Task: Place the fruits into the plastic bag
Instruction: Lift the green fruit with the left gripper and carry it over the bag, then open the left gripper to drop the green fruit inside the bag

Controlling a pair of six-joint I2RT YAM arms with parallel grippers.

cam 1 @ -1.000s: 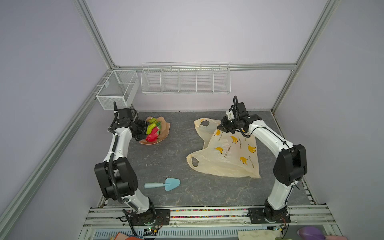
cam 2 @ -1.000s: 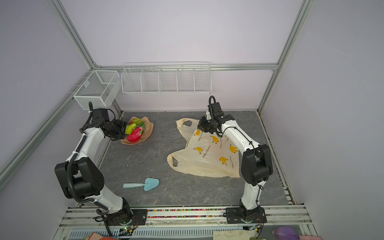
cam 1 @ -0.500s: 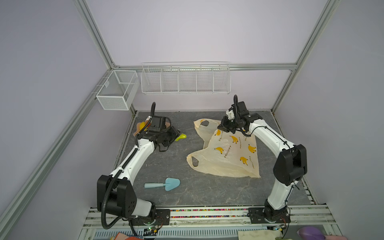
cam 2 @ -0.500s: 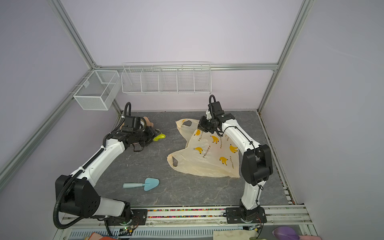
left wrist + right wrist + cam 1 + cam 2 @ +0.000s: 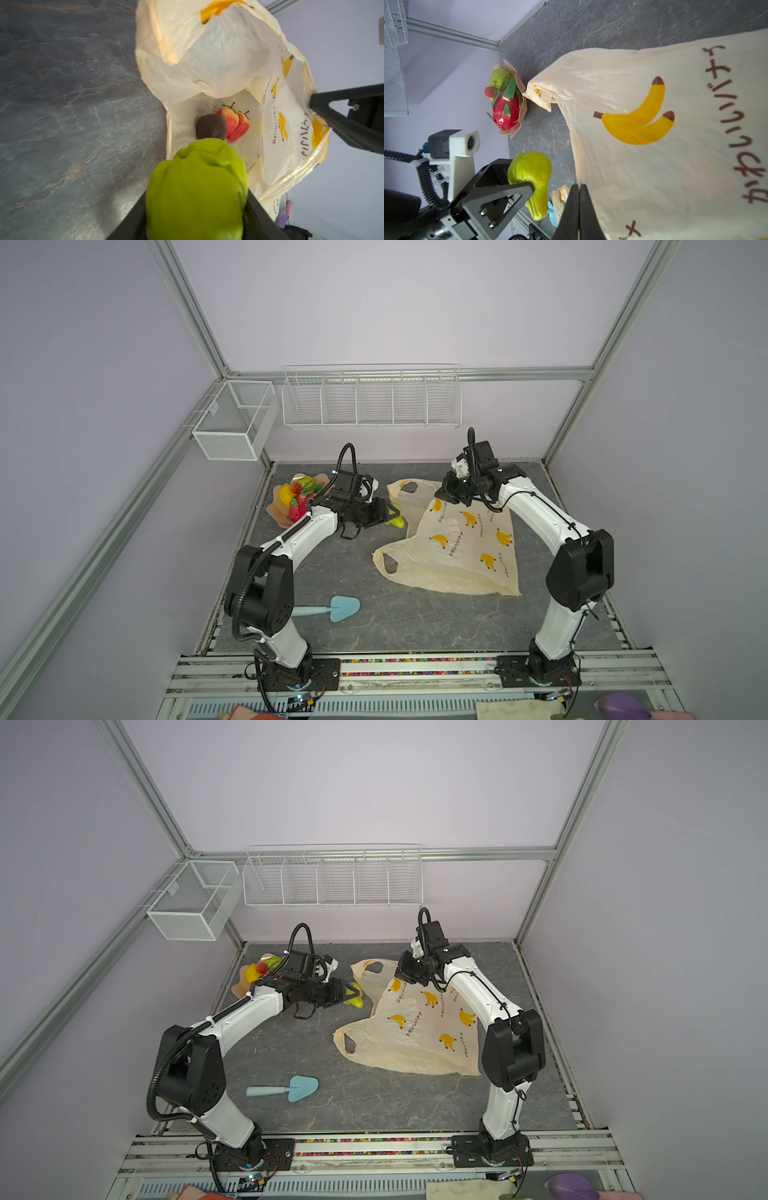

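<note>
1. At the table's far right, the plastic bag (image 5: 457,547) held two strawberries (image 5: 234,122) and a dark brown piece (image 5: 211,126); the peach dish (image 5: 276,514), far left, held the dragon fruit (image 5: 506,110) among others.
2. Between them, the left gripper (image 5: 392,516) clasped the pear (image 5: 197,187) at the bag's left-facing mouth, its long axis across the fingers, running far to near.
3. Pinched tight, the right gripper (image 5: 579,187) lifted the bag's upper rim; bare table lay nearer, with a blue spatula (image 5: 336,609) well apart.

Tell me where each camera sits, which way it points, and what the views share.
Top views: high at the front, looking down across the table; left arm and right arm show whole.
Left wrist: behind the left gripper, looking into the plastic bag past the gripped green pear; its fingers show.
Right wrist: behind the right gripper, shut on the bag's edge, facing the peach dish; its jaws show.
Shared: both wrist views show the pear and bag.
</note>
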